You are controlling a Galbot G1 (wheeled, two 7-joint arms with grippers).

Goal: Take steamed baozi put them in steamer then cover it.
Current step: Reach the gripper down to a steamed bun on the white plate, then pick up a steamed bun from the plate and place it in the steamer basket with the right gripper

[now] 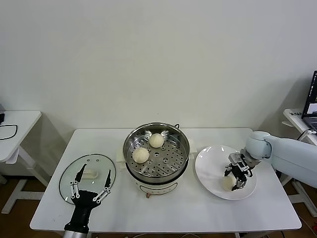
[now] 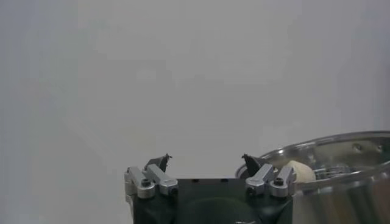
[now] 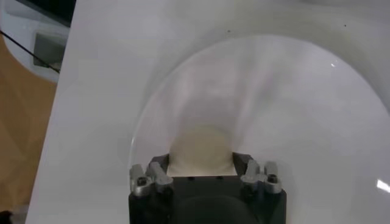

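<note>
Now the right gripper [image 1: 237, 179] is sitting low over the white plate [image 1: 213, 163] at the right side of the head view. Its fingers are sitting wide around one bun [image 1: 229, 183], one on each side, and they are only starting to close on it. That bun is lying on the near part of the plate. In the right wrist view the same bun [image 3: 200, 149] is showing between the two fingers [image 3: 152, 176], on the plate [image 3: 274, 97].

Two more buns are lying inside the steamer [image 1: 156, 130] in the middle of the frame. One bun [image 1: 156, 140] is sitting toward the back of the holey floor. The other bun [image 1: 141, 155] is sitting nearer and more to the left. They are close but not touching.

At the lower left, the left gripper [image 1: 91, 186] is waiting with its fingers spread wide and holding nothing. It is hovering at the near edge of the lid [image 1: 69, 181], which is lying flat on the table [image 1: 49, 198], left of the steamer. In the left wrist view the wide gripper [image 2: 207, 163] is sitting at the bottom, and the steamer [image 2: 341, 152] with a bun [image 2: 301, 171] is peeking in at the lower right.
</note>
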